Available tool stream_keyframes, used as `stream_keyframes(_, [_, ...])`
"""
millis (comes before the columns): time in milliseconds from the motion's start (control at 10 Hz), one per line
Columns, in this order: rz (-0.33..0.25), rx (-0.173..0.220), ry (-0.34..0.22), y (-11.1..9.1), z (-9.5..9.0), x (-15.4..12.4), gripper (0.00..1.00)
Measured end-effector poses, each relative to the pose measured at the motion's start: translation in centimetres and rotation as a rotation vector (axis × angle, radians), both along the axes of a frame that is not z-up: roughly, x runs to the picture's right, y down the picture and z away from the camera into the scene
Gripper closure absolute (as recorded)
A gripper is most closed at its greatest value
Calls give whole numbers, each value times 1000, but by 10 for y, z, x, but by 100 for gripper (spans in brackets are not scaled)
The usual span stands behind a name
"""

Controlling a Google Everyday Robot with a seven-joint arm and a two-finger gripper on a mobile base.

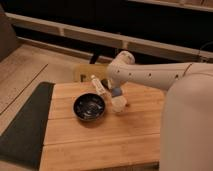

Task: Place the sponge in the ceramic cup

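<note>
While the wooden worktop [100,145] is carrying everything, the black bowl [89,107] is sitting upright on it, with a dark mat [22,127] lying well to the bowl's left. Just right of the bowl, the ceramic cup [119,105] is standing upright. The sponge [116,92] is sitting directly over the cup's mouth, and the end effector [116,90] is hanging against it. I cannot tell whether it is clamped on the sponge. Just behind the bowl, a white bottle [96,83] is slanting.
</note>
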State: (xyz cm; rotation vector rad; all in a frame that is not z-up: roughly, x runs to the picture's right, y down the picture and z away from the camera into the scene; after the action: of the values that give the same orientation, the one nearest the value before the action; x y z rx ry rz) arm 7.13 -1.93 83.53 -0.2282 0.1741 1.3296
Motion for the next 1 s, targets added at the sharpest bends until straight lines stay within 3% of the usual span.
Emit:
stream_keyframes(400, [41,-8,17,15,-3,17,100])
stream_keyframes(700, [65,-41,22,33,3,24,100])
stream_keyframes(1000, [49,-71,2,43,11,16,100])
